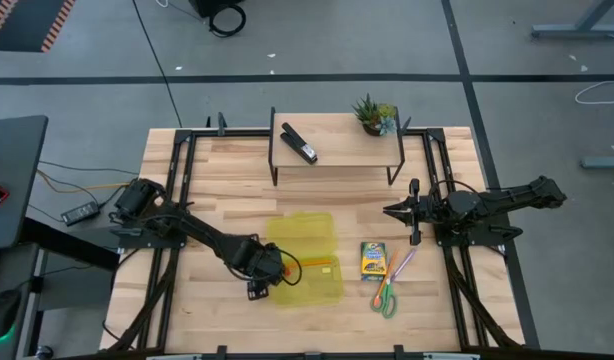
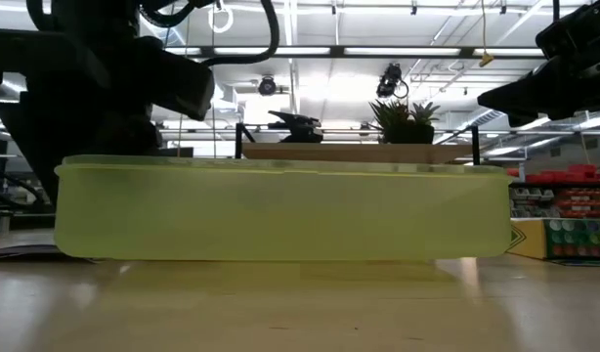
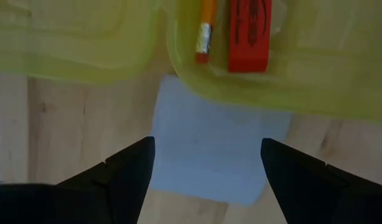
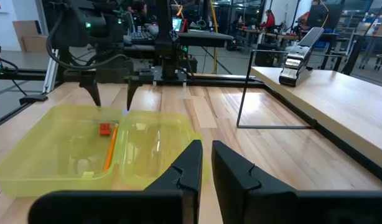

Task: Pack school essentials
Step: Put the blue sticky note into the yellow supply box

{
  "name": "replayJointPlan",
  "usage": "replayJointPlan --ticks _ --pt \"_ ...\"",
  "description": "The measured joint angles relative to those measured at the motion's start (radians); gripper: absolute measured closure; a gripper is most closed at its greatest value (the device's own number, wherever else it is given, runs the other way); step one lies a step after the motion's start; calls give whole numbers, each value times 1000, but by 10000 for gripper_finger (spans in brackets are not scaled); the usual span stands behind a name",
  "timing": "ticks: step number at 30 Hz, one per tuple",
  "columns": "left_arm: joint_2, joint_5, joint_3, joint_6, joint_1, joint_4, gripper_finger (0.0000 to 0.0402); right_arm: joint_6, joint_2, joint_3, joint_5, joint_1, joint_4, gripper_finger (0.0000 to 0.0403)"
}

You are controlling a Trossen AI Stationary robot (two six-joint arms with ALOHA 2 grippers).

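Stationery is partly packed: a slim orange pencil (image 3: 206, 28) and a flat red rectangular eraser (image 3: 249, 34) are seen lying side by side inside the yellow translucent plastic case (image 1: 309, 258), whose lid is folded open toward the back of the table. A pale blue square notepad (image 3: 209, 149) is found on the wood just outside the case wall, with one edge tucked under the case's rim. The left gripper (image 3: 206, 171) is held directly above this notepad with its fingers spread wide on either side of it; nothing is grasped. The notepad is judged to be the item in hand.

Still unpacked, to the right of the case, are a yellow-green cardboard crayon box (image 1: 373, 260), a thin purple pen (image 1: 401, 265) and green-handled scissors (image 1: 385, 298), lying close together on the table.

The right gripper (image 1: 390, 211) is parked near the table's right side, its fingers closed to a narrow slit and empty.

On the raised wooden shelf (image 1: 337, 150) at the back, a black stapler (image 1: 299, 144) and a small potted plant (image 1: 373, 114) are left untouched. Roughly a third of the packing is judged done.
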Motion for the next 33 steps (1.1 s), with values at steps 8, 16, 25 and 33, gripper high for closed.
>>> replayJointPlan --ticks 8,16,25,33 --pt "0 0 0 10 -3 1 95 0 0 0 0 0 0 361" --pt "0 72 0 52 -4 1 76 0 0 0 0 0 0 361" --pt "0 77 0 32 -4 0 19 0 0 0 0 0 0 361" --pt "0 73 1 31 -10 -2 29 0 0 0 0 0 0 361"
